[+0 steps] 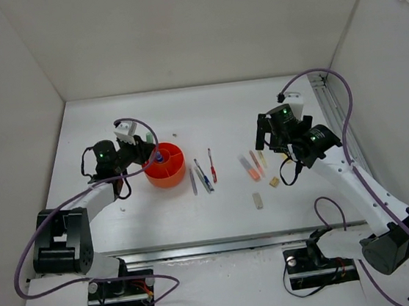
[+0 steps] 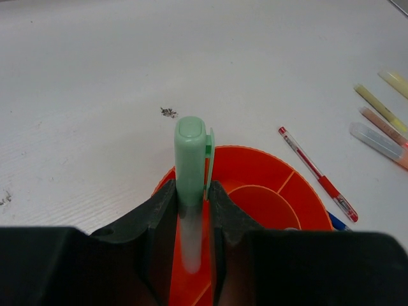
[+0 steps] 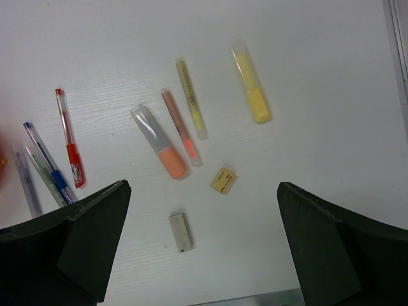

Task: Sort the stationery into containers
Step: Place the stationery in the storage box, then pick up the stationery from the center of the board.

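Observation:
My left gripper [image 2: 191,197] is shut on a green marker [image 2: 190,159] and holds it over the far-left rim of the round orange-red divided bowl [image 2: 268,167]. In the top view the left gripper [image 1: 148,153] is at the bowl's [image 1: 170,173] left edge, and a blue-white marker [image 1: 159,157] stands in the bowl. My right gripper [image 3: 204,242] is open and empty, above an orange marker [image 3: 159,141], two thin highlighters [image 3: 190,97], a yellow marker [image 3: 250,82], a beige eraser [image 3: 222,180] and a grey eraser [image 3: 180,232].
A red pen [image 3: 69,138], a blue pen [image 3: 46,162] and a grey pen [image 3: 25,185] lie side by side between the bowl and the markers. White walls enclose the table. A metal rail [image 1: 326,102] runs along the right side.

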### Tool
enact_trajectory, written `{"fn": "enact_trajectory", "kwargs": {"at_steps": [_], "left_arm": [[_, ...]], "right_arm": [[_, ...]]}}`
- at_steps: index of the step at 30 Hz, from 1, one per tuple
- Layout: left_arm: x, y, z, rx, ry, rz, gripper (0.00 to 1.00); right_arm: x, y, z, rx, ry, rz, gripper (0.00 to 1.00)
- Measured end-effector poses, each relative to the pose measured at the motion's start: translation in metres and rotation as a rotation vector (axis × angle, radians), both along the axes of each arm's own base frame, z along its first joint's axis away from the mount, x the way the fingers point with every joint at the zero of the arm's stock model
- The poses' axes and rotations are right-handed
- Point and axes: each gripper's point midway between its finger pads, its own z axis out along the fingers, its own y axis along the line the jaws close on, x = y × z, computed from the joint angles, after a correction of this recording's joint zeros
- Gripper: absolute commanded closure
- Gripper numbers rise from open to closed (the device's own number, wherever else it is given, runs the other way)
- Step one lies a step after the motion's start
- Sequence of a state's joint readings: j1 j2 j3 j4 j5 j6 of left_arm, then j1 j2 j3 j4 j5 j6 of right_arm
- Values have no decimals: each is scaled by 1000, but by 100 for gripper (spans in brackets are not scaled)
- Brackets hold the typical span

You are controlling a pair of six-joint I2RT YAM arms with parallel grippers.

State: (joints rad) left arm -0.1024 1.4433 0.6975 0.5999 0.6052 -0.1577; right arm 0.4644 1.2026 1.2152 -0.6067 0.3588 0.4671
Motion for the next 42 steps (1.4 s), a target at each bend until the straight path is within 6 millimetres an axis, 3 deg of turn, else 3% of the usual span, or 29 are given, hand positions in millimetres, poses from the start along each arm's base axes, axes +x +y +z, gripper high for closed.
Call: {"fn": "enact_trajectory", "kwargs": {"at_steps": [5, 12, 14, 17, 26, 28, 30, 32, 36, 42], "left_arm": [[7, -3, -10, -1, 23, -12, 100], [8, -2, -3, 0, 1, -6, 98], [9, 0, 2, 1, -12, 8, 82], [7, 4, 9, 1, -26, 32, 69], [-9, 16, 20, 22, -47, 110, 63], [-11, 18, 21, 23, -54, 120, 51], [-15, 19, 20, 27, -54, 124, 30], [-20, 20, 20, 26, -54, 128, 1], [-34, 24, 32, 15, -63, 147, 1], [-61, 34, 83, -4, -171, 202, 1]], "right_arm": [[-1, 0, -5, -4, 11, 9, 2], [-1, 0, -5, -10, 12, 15, 2], [-1, 0, -5, -11, 12, 15, 2], [-1, 0, -6, -11, 13, 15, 2], [-3, 2, -11, -6, 28, 25, 2], [-3, 4, -12, 0, 32, 35, 2], [-3, 8, -16, 5, 48, 55, 2], [-2, 13, -22, 9, 71, 78, 2], [1, 24, -47, 0, 160, 128, 2], [4, 39, -103, -47, 341, 187, 9]]}}
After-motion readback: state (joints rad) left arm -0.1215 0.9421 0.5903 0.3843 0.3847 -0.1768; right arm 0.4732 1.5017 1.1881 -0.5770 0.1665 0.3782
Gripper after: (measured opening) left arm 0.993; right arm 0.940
